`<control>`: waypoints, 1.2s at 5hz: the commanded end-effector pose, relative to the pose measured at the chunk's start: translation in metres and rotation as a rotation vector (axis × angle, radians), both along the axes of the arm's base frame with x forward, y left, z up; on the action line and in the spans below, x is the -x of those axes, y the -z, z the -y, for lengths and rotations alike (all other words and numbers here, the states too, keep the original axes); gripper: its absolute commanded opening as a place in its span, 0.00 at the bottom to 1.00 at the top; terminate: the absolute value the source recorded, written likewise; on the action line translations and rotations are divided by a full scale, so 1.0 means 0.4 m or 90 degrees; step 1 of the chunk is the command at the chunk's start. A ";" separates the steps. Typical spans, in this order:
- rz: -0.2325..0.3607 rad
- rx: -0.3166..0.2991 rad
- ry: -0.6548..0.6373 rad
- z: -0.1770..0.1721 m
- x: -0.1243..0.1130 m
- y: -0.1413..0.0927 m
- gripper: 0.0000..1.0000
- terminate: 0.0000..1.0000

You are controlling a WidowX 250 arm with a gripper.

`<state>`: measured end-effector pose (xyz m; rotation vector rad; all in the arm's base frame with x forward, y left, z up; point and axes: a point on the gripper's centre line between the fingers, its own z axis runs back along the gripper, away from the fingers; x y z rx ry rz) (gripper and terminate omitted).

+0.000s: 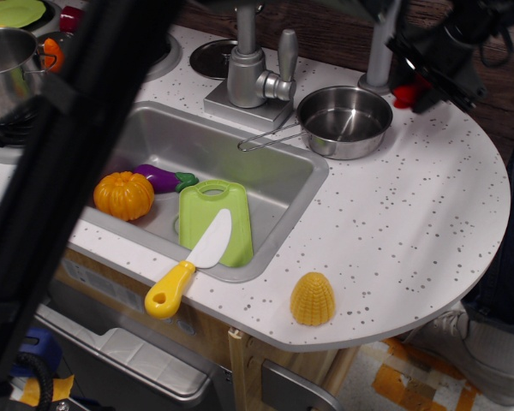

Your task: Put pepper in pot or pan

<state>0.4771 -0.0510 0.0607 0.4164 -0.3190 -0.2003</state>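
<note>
My gripper point(415, 86) is at the back right, shut on a red pepper point(405, 92), only partly visible between the black fingers. It holds the pepper above the counter, just right of the small steel pan point(344, 121), which is empty and has its thin handle pointing left toward the sink. A steel pot point(6, 70) stands on the stove at the far left, partly hidden by my arm.
The sink point(265, 184) holds an orange pumpkin point(123, 194), a purple eggplant point(160, 178) and a green cutting board point(214, 222) with a yellow-handled knife point(188, 263). A faucet point(253, 67) stands behind. A yellow corn piece point(313, 298) sits near the front edge.
</note>
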 end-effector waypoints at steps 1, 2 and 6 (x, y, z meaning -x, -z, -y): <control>0.051 -0.022 -0.012 -0.055 0.043 -0.147 0.00 0.00; 0.054 -0.032 -0.017 -0.080 0.087 -0.137 0.00 0.00; 0.069 0.005 -0.009 -0.100 0.116 -0.085 1.00 1.00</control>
